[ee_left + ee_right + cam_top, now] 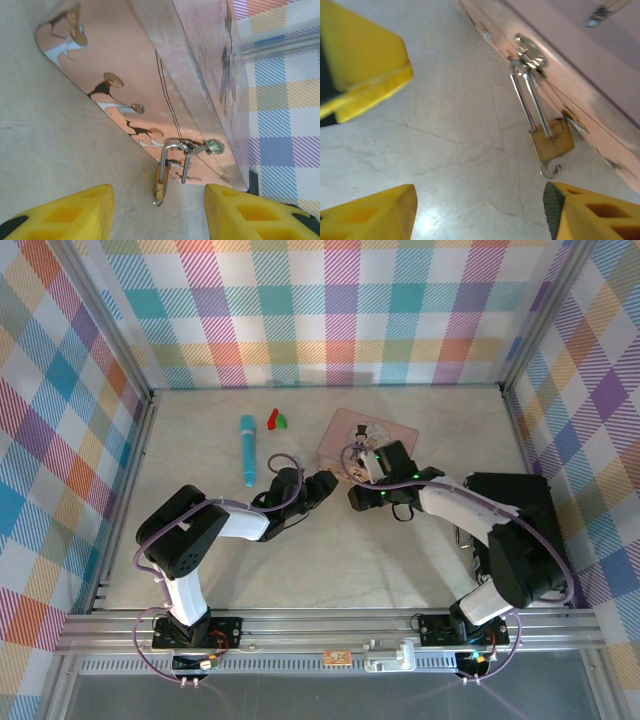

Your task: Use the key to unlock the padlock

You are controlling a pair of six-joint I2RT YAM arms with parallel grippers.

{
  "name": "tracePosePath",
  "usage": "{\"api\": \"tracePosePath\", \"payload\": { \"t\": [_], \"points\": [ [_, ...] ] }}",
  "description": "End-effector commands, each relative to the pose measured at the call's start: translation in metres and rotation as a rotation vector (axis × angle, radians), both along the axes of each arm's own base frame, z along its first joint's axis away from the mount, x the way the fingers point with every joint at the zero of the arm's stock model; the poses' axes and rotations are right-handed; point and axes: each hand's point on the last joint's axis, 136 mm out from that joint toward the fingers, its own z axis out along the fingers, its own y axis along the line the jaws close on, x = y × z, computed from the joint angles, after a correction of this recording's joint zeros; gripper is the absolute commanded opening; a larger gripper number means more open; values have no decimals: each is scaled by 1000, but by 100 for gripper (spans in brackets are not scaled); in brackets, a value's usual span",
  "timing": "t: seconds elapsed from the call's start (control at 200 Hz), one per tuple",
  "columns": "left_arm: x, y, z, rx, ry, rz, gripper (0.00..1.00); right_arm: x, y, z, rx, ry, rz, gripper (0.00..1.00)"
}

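honestly hard to call how far along this is. the padlock [551, 141] hangs by its shackle from the hasp [530, 52] on the side of the pink box [125, 60], body down near the table [445, 130], so it's not off yet. left gripper [159, 212] and right gripper [480, 200] sit wide open just beside it on opposite sides, nothing in either. a small silvery loop [550, 170] pokes out under the lock body. my guess is that's the key sitting in the keyhole, but it's too small to be sure. from the left wrist one shackle leg seems to stop short of the body, from the right wrist its end lies over the front of the body, not in it, so it looks popped
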Motion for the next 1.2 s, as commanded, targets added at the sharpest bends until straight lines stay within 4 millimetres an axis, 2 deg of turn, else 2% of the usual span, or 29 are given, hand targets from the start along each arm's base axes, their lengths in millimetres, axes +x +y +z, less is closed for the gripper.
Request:
{"api": "tracePosePath", "payload": {
  "t": [0.0,0.125,0.325,0.405,0.5,0.665,0.875,1.005,1.1,1.195],
  "points": [
    [4,-1,15,-68,-53,-23,50,12,-8,-19,-197,-46,42,72],
    [5,-2,17,-105,-60,-41,49,27,-12,-41,-317,-25,33,72],
    [5,7,19,-69,-69,-53,49,50,-26,-52,-471,-49,-24,69],
    [6,15,18,-59,-67,-37,49,50,-26,-60,-492,-22,-18,66],
    [8,19,16,-61,-63,-29,49,48,-25,-64,-495,5,-8,57],
    [11,16,15,-89,-72,-41,44,39,-17,-64,-442,52,4,48],
    [6,12,10,-117,-55,-72,41,33,-25,-74,-485,90,-2,41],
    [0,10,9,-127,-50,-96,41,28,-8,-63,-370,104,39,34],
    [-2,10,10,-131,-52,-97,41,27,5,-48,-287,80,84,20],
    [-3,6,7,-132,-38,-82,41,23,15,-41,-198,138,131,14]
  ]
}}
